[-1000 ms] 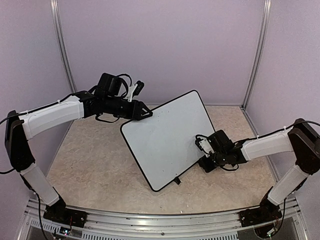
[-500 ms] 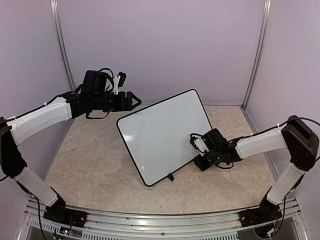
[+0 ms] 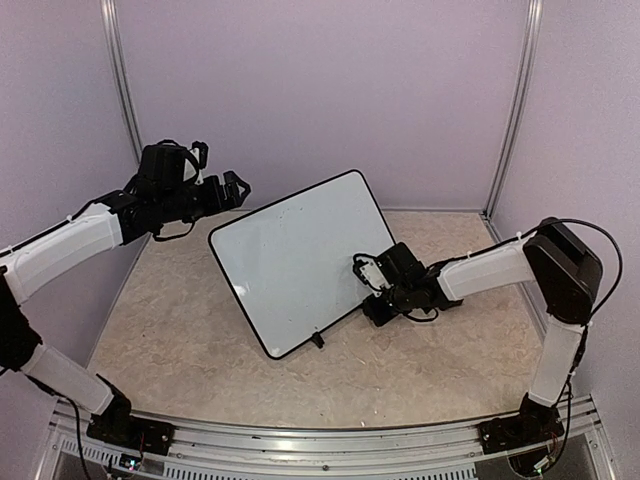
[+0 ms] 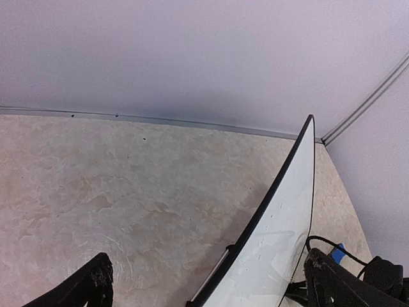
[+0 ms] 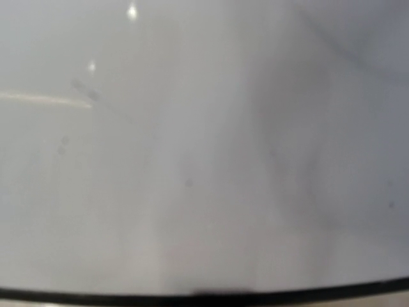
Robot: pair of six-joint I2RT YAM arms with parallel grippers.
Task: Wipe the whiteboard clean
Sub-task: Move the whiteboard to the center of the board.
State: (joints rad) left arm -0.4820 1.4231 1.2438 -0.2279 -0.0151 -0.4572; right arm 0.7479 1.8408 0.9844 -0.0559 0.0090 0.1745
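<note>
top view: shows the whiteboard (image 3: 295,265) near the middle of the counter (image 3: 170,330), standing tilted on its lower long edge, white face turned up toward the camera. marks one small black clip foot (image 3: 317,341) on that lower edge, touching the counter. places the left hand (image 3: 236,188) in the air just up and left of the board's upper left corner, apart from it, jaws spread wide, holding nothing. places the right hand (image 3: 375,295) low at the board's right edge, close against the rim; closed, fingers hidden by black housing, so cannot tell whether anything sits between them.

left wrist view: frames two dark fingertips (image 4: 86,288) at the lower corners, far apart. catches the board nearly edge-on in the gap, black rim curving up toward the purple wall (image 4: 192,57), white face turned to the right.

right wrist view: fills almost wholly with the blurred white face, very near the lens. carries faint grey smudges and a strip of black rim along the bottom.
</note>
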